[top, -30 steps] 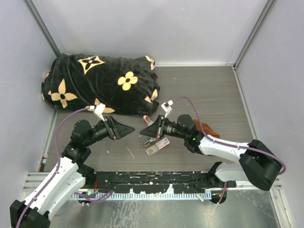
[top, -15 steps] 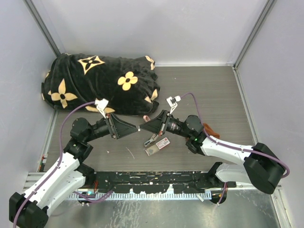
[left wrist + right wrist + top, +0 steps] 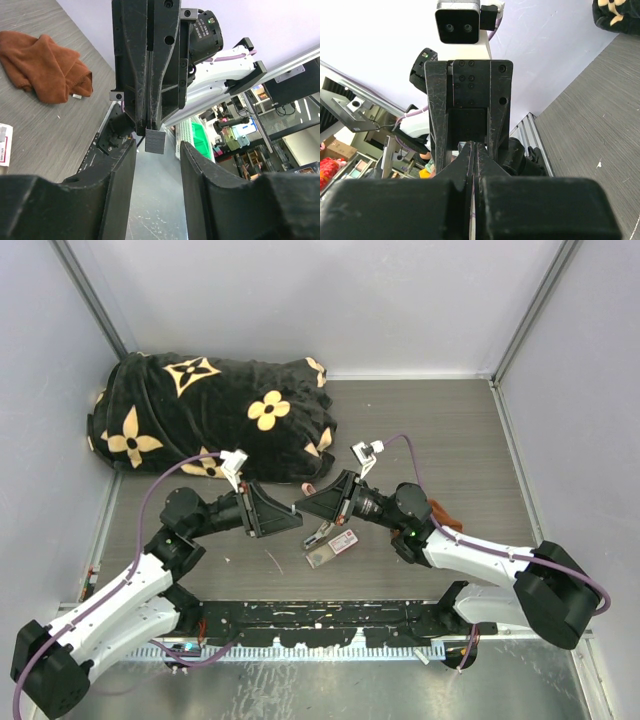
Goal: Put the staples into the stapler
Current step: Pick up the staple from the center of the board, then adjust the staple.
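Observation:
My right gripper is shut on a short grey strip of staples, which sticks out past its tips. My left gripper faces it tip to tip. Its fingers stand on either side of the strip with a gap on both sides, so it is open. In the right wrist view the right gripper is pressed shut, with the left gripper straight ahead. On the table just below both grippers lie what looks like the small stapler, the white box with the red label and its grey tray.
A black blanket with yellow flowers is heaped at the back left. A rust-brown cloth lies beside the right arm and shows in the left wrist view too. A small pink piece sits by the blanket's edge. A black rail runs along the near edge.
My left gripper has moved right, up to the right gripper's tips, and its jaws have narrowed around the strip. The right gripper lifted at first and has since held still.

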Controlling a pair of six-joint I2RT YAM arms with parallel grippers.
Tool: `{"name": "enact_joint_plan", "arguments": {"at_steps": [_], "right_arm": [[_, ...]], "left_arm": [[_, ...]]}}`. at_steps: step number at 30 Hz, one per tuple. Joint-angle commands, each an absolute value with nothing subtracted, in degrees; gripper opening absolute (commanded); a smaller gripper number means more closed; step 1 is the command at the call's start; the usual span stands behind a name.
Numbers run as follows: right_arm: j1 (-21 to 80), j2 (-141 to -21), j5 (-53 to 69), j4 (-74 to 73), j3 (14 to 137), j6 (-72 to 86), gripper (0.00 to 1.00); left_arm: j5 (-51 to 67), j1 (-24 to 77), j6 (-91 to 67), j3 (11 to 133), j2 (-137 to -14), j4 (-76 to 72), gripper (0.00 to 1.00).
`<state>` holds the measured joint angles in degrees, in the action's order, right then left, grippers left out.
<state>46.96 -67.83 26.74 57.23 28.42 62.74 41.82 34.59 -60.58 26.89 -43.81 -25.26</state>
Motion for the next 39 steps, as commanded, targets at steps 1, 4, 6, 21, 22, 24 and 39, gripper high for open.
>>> {"name": "enact_joint_plan", "arguments": {"at_steps": [1, 4, 6, 21, 22, 24, 39], "right_arm": [[46.87, -65.75, 27.31, 62.23, 28.62, 63.34, 0.01], [46.85, -65.87, 27.50, 62.68, 28.63, 63.64, 0.01], [46.86, -65.93, 27.77, 62.84, 28.73, 63.72, 0.01], [46.89, -66.36, 27.96, 63.12, 28.30, 64.08, 0.01], [46.86, -66.45, 28.03, 63.06, 28.26, 64.00, 0.01], [46.85, -66.51, 28.04, 62.56, 28.30, 63.54, 0.01], [43.99, -56.95, 23.09, 45.18, 28.30, 56.39, 0.78]], "left_arm": [[40.46, 35.24, -60.17, 29.11, -43.25, -30.90, 0.41], [40.07, 35.24, -61.12, 28.48, -43.23, -32.47, 0.39], [40.00, 35.25, -61.70, 28.24, -43.53, -33.34, 0.38], [39.44, 35.33, -62.39, 27.95, -44.30, -34.38, 0.18], [39.45, 35.30, -62.41, 27.87, -44.37, -34.37, 0.17], [39.53, 35.32, -62.37, 27.82, -44.43, -34.07, 0.14], [43.79, 35.29, -43.32, 37.03, -43.11, -4.63, 0.06]]}}
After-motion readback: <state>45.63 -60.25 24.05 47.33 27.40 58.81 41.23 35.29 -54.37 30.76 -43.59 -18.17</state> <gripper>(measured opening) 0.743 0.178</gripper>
